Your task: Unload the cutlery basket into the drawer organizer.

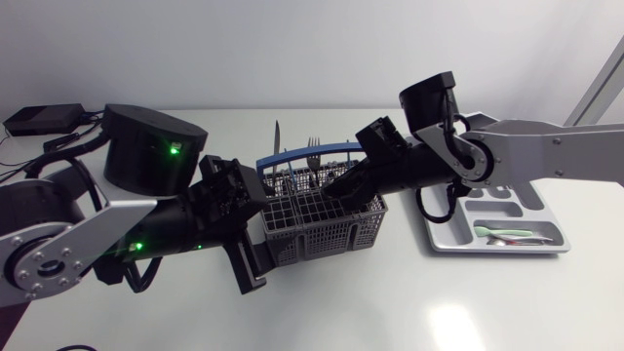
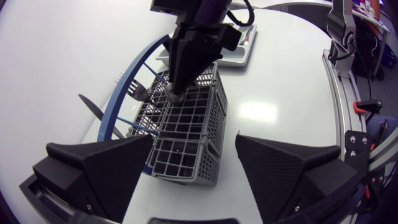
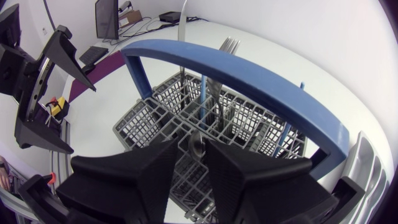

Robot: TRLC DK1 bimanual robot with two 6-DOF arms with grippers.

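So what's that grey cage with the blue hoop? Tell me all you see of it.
The cutlery basket is grey plastic-looking lattice split into cells, with a blue arched handle. It stands upright on the table, holding a knife and fork. The right gripper dips into it, shut on a metal utensil; the open left gripper flanks one end.
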